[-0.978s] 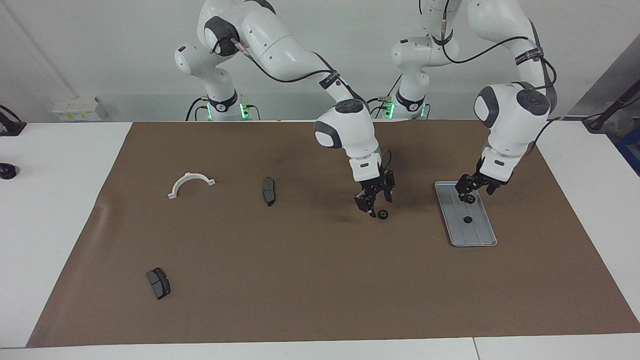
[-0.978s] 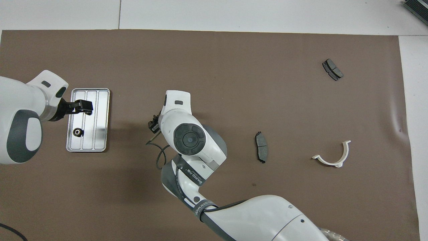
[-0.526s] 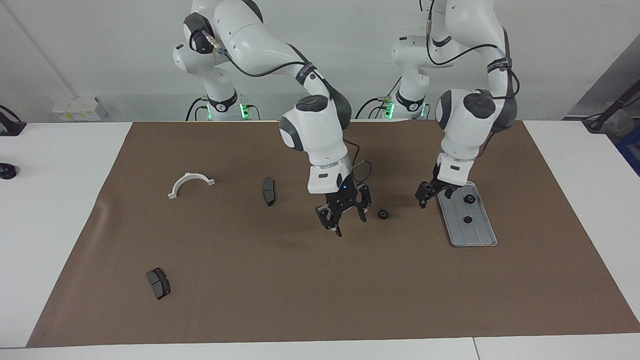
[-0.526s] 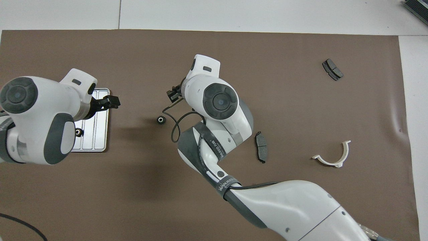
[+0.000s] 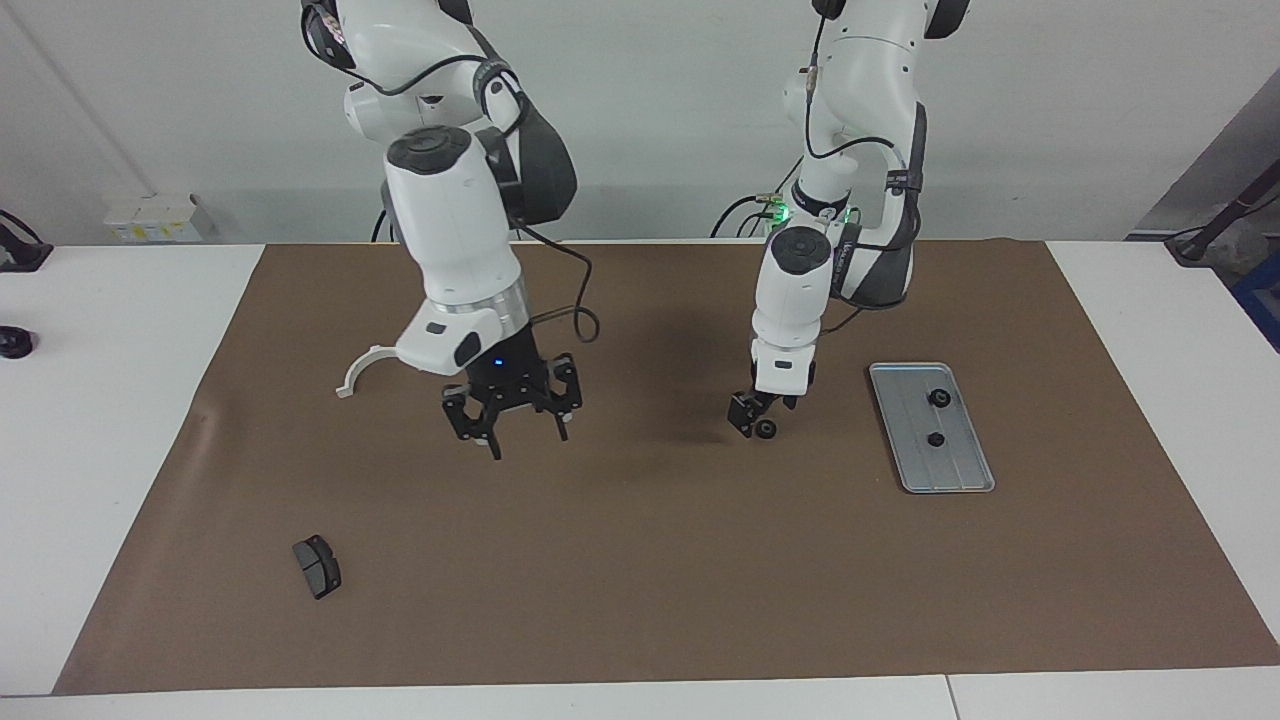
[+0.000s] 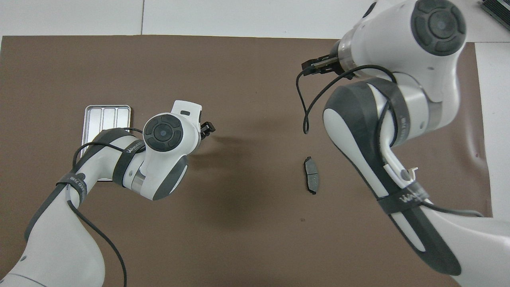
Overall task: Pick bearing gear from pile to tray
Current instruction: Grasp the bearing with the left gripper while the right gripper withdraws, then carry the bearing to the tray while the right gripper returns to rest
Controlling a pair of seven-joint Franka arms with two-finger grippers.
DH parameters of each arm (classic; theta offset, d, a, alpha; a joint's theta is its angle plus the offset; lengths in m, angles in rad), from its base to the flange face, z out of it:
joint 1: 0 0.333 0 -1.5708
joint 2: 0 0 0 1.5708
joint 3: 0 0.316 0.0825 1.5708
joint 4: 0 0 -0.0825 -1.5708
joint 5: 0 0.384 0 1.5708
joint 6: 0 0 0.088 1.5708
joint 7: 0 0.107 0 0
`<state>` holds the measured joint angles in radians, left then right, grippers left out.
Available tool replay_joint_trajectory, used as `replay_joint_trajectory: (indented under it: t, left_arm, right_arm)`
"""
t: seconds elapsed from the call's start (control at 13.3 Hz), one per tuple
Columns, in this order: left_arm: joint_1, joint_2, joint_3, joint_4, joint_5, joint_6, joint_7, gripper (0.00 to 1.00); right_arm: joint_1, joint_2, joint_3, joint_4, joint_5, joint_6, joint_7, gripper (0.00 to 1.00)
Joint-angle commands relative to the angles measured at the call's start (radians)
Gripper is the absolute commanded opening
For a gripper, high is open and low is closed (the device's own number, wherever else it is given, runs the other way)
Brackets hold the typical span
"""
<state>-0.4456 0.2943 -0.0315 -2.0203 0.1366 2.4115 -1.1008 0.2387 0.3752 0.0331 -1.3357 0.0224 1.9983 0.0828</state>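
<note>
Starting at the right arm's end, the right gripper (image 5: 528, 440) is hanging released and empty over bare mat, well apart from any gear, and that arm is moving quickly. Mid-table, the left gripper (image 5: 757, 422) is sitting low at the mat, jaws spread, grasping nothing yet. The loose bearing gear (image 5: 766, 430) is lying on the mat right at its fingertips, on the side facing the tray (image 5: 955, 465). Being round, the gear is offering no long axis to line up on. The left arm is clearly the nearer one. The tray is lying past the gear from that claw, already holding two gears (image 5: 938, 398).
</note>
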Motion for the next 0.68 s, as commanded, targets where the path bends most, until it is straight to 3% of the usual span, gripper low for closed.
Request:
replay_joint_trajectory:
  t: [0.0, 0.15, 0.38, 0.6]
  left_arm:
    - [-0.013, 0.003, 0.018, -0.03, 0.023, 0.043, -0.037, 0.96]
    - [-0.013, 0.002, 0.016, -0.038, 0.023, 0.047, -0.031, 0.89]
    - [-0.011, -0.003, 0.016, -0.092, 0.023, 0.115, -0.03, 0.66]
    - [-0.004, -0.001, 0.016, -0.097, 0.023, 0.126, -0.018, 0.62]
  right_arm:
    - [-0.119, -0.122, 0.019, -0.023, 0.101, -0.16, -0.026, 0.81]
    - [-0.15, -0.195, -0.022, -0.031, 0.128, -0.261, -0.048, 0.81]
    - [-0.18, -0.263, -0.104, -0.055, 0.184, -0.383, -0.07, 0.82]
    - [-0.173, -0.327, -0.205, -0.149, 0.255, -0.441, -0.101, 0.85]
